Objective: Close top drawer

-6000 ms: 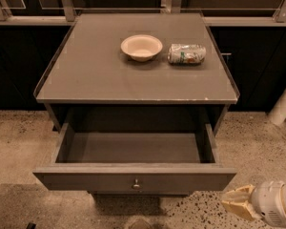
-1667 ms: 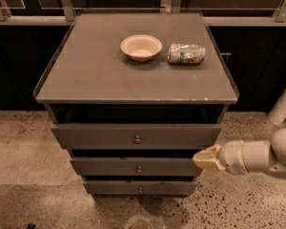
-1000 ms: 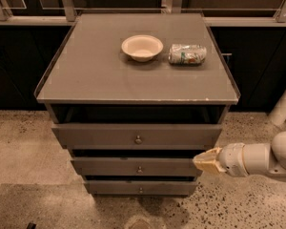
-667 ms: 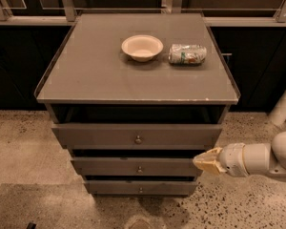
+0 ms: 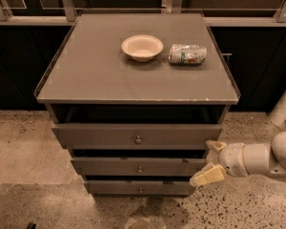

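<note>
The top drawer (image 5: 109, 136) is pushed in almost fully. Its grey-brown front with one small round knob (image 5: 138, 139) stands just below the cabinet top, with a dark gap above it. My gripper (image 5: 210, 161) is low at the right, beside the right ends of the top and middle drawer fronts. Its cream fingertips (image 5: 207, 175) are spread apart and hold nothing. It does not visibly touch the drawer.
A white bowl (image 5: 142, 47) and a crushed can (image 5: 187, 54) lie on the cabinet top (image 5: 86, 75). Two narrower drawer fronts (image 5: 109, 166) sit below the top drawer. Dark cabinets stand behind, and a white pipe (image 5: 283, 106) is at the right. The floor is speckled.
Six seconds ago the top drawer stood wide open; since 1.7 s ago it is pushed in. The gripper has stayed beside the drawers' right end, and its fingers now look spread.
</note>
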You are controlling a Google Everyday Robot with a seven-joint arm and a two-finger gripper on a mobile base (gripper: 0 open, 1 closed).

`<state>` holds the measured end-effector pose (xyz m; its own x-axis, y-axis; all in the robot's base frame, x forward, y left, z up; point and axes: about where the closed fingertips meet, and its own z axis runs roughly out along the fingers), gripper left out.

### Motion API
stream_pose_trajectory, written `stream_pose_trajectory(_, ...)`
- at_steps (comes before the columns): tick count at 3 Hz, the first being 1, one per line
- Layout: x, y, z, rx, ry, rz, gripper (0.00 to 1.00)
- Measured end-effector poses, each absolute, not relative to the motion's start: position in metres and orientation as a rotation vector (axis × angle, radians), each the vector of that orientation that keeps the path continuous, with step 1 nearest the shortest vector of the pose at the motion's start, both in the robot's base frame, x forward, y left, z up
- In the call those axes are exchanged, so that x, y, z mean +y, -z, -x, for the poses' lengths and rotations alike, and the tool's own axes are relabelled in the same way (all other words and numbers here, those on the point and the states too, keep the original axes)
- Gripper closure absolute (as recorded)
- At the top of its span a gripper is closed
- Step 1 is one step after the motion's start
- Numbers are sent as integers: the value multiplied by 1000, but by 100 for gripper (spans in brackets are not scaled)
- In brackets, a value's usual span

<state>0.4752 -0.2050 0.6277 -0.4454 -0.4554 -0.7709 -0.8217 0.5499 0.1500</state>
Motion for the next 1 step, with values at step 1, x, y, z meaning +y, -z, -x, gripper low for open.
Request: stream_pose_trajectory(1,-205,-628,-475,2096,-682,1024,0)
